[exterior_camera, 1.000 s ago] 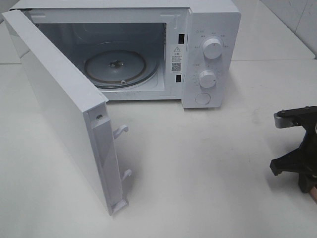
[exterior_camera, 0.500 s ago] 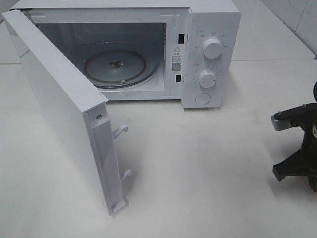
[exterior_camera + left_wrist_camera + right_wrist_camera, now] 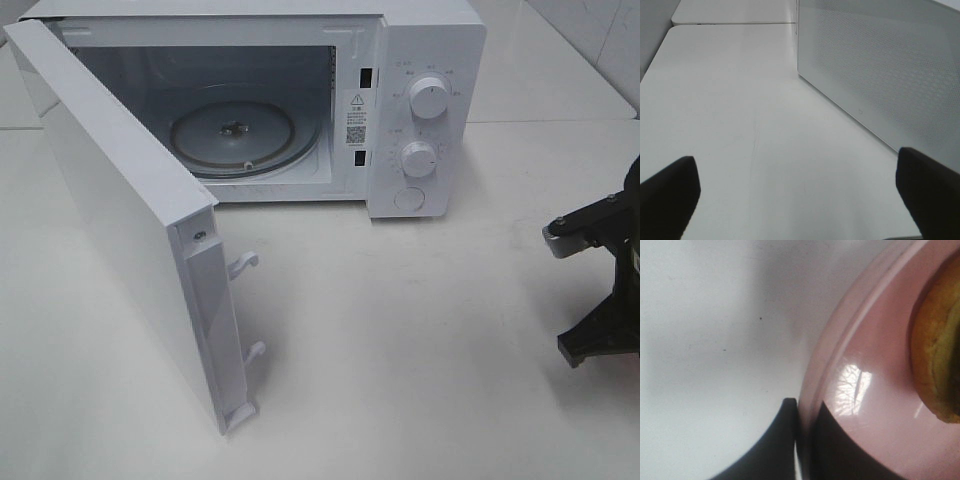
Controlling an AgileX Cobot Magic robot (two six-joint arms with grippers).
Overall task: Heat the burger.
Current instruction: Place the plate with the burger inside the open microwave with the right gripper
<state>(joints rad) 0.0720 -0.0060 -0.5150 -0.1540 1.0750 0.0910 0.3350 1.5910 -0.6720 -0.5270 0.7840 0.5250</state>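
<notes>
The burger (image 3: 939, 350) shows only as a golden-brown bun edge with a green strip, resting on a round pink plate (image 3: 875, 405) in the right wrist view. My right gripper (image 3: 802, 412) is shut on the plate's rim, one dark finger outside it and one inside. From the high camera only the right arm's black wrist (image 3: 605, 290) and a bit of the pink plate show at the right edge; the burger is out of frame there. My left gripper (image 3: 800, 190) is open and empty above the white table, beside the microwave door (image 3: 880, 65).
The white microwave (image 3: 420, 100) stands at the back with its door (image 3: 130, 220) swung wide to the left. A glass turntable (image 3: 232, 138) lies in its cavity. Two knobs (image 3: 430, 98) sit on the right panel. A wall borders the table's far right.
The right arm's wrist has shifted slightly toward the back in the high view. A pink tip seen at the lower right corner a second ago still shows at the right edge.
</notes>
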